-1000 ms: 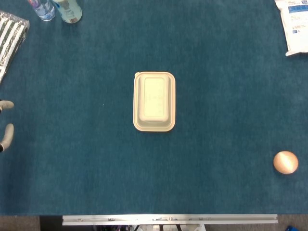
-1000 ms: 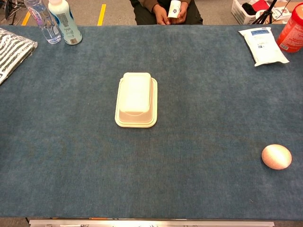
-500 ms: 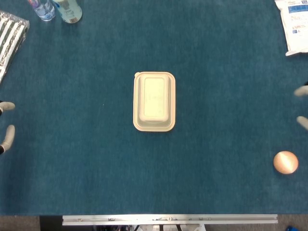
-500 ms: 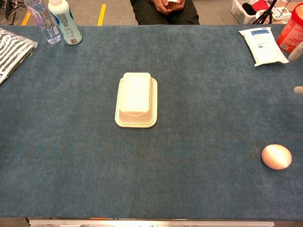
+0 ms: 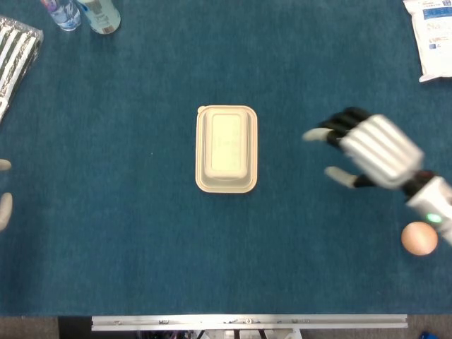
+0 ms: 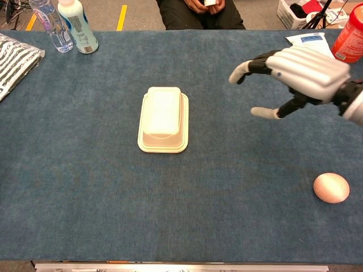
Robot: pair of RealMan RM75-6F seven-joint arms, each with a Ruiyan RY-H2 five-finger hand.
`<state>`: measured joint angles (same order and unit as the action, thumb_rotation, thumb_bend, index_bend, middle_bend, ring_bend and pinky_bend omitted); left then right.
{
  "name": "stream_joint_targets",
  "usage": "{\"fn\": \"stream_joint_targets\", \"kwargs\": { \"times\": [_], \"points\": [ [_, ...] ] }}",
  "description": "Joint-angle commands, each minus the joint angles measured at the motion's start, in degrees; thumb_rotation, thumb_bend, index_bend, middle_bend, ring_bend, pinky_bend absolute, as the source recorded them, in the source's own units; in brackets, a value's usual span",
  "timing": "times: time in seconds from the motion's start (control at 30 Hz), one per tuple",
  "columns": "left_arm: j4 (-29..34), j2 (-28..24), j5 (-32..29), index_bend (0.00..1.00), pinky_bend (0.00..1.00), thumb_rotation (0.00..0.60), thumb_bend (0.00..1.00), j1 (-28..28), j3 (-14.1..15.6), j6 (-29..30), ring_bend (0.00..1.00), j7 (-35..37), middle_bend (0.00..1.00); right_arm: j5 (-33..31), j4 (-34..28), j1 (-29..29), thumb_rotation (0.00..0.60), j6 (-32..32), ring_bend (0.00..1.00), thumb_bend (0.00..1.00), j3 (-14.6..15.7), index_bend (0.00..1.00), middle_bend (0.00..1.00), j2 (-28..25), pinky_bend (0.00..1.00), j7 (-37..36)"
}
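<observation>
A cream lidded food box (image 5: 226,149) (image 6: 163,119) lies in the middle of the blue table. My right hand (image 5: 367,150) (image 6: 295,75) hovers to the right of it, fingers spread and pointing toward the box, holding nothing, a clear gap away. A round orange-pink ball (image 5: 419,238) (image 6: 331,187) rests near the right edge, nearer to me than that hand's wrist. Only the fingertips (image 5: 4,205) of my left hand show at the far left edge of the head view, apart and holding nothing.
Two bottles (image 6: 71,25) stand at the back left beside a striped packet (image 6: 16,59). A white pouch (image 6: 313,54) and a red canister (image 6: 349,35) sit at the back right. A person (image 6: 201,11) sits behind the table.
My right hand has swept in from the right edge toward the box and is now fully in view. The left fingertips have slid slightly down and outward.
</observation>
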<state>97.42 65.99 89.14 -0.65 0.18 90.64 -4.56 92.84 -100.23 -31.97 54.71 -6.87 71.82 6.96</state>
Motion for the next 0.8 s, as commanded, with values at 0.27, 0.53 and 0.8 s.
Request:
{"fn": "stream_joint_targets", "kwargs": {
  "times": [0.27,0.53,0.8],
  "points": [
    [0.2,-0.1,-0.2,0.33,0.28,0.600,0.40,0.4,-0.2,0.4,0.32,0.5,0.35,-8.5,6.5,-9.0,0.600,-8.6,0.26,0.25,-4.0,0.29,0.34,11.6,0.25,4.5],
    [-0.6,0.1,-0.6,0.33,0.28,0.600,0.40,0.7,-0.1,0.0,0.32,0.2,0.34,-15.6,11.9,-13.4,0.600,-12.2,0.26,0.25,-4.3,0.28,0.34,18.1,0.25,9.9],
    [-1.1,-0.1,-1.0,0.33,0.28,0.600,0.40,1.0,-0.2,0.1,0.32,0.8,0.34,-19.2,13.9,-16.1,0.600,-13.3,0.26,0.25,-4.1,0.25,0.35,21.1,0.25,12.4]
  ]
}}
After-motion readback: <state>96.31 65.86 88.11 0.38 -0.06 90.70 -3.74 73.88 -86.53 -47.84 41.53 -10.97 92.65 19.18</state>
